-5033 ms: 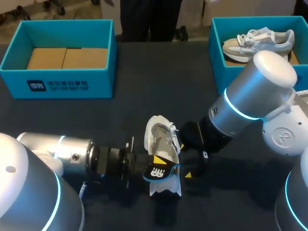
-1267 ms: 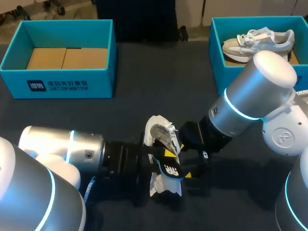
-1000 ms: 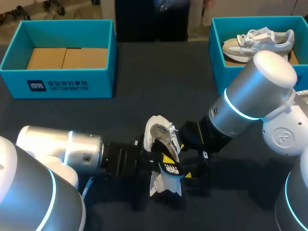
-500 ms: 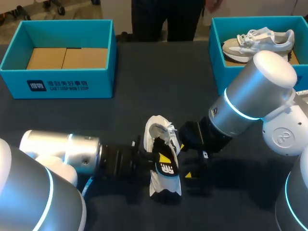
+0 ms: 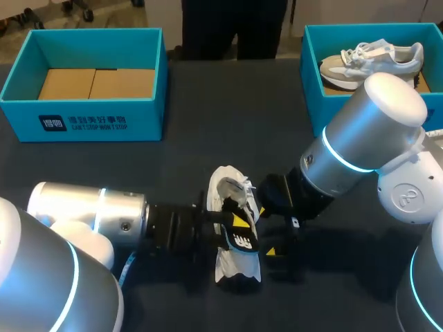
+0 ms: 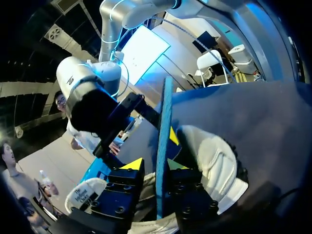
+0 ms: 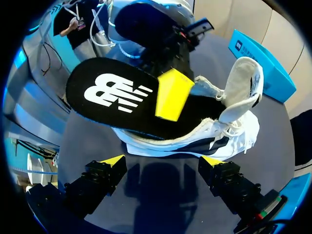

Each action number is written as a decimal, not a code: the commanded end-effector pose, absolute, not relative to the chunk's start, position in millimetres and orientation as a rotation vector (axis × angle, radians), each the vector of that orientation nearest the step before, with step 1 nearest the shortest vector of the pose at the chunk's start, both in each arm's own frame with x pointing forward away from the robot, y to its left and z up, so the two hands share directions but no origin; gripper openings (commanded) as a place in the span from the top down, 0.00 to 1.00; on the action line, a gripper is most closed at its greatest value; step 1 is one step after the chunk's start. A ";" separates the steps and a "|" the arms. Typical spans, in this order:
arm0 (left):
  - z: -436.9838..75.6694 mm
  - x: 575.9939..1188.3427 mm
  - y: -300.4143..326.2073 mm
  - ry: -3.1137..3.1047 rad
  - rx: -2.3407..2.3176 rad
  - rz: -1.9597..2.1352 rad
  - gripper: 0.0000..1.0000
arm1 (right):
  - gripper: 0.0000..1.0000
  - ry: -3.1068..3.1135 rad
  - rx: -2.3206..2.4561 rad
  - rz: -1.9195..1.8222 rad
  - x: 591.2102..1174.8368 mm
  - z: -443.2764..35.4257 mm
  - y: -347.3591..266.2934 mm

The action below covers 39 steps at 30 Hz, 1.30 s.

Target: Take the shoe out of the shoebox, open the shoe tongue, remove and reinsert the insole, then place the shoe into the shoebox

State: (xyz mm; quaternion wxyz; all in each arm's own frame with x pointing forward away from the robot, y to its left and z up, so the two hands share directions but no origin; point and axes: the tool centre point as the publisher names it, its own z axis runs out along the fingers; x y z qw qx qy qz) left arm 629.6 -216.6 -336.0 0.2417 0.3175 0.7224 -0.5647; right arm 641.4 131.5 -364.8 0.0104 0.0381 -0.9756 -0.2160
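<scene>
A white shoe [image 5: 234, 207] lies on the dark table in the middle, toe pointing away, tongue pulled up. Its black insole [image 5: 239, 238] sticks out over the heel, with the front end tucked inside the shoe. My left gripper [image 5: 234, 227] comes in from the left at the heel. In the left wrist view the insole [image 6: 163, 136] stands edge-on between the fingers of that gripper [image 6: 155, 165], which is open: one finger touches it and a thin gap shows at the other. My right gripper [image 7: 163, 161] stands open beside the shoe [image 7: 229, 131], with nothing between its fingers.
A blue shoebox [image 5: 90, 124] with cardboard inside stands at the back left. Another blue box [image 5: 311, 69] at the back right holds a second shoe [image 5: 370, 59]. My right arm [image 5: 360, 145] reaches across the right half of the table.
The left gripper's fingers have parted from a tight hold on the insole. The insole's heel end has dropped a little lower over the shoe. The right arm has not moved.
</scene>
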 end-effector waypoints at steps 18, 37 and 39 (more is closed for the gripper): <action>-344.6 620.2 -207.4 1.873 0.959 -1.517 1.00 | 0.00 -3.045 0.119 -0.676 640.8 -366.0 132.0; -336.0 627.7 -198.7 1.908 0.897 -1.559 0.56 | 0.00 -3.045 0.119 -0.676 640.8 -366.0 132.0; -331.2 625.0 -197.2 1.907 0.897 -1.563 0.56 | 0.00 -3.045 0.119 -0.676 640.8 -366.0 132.0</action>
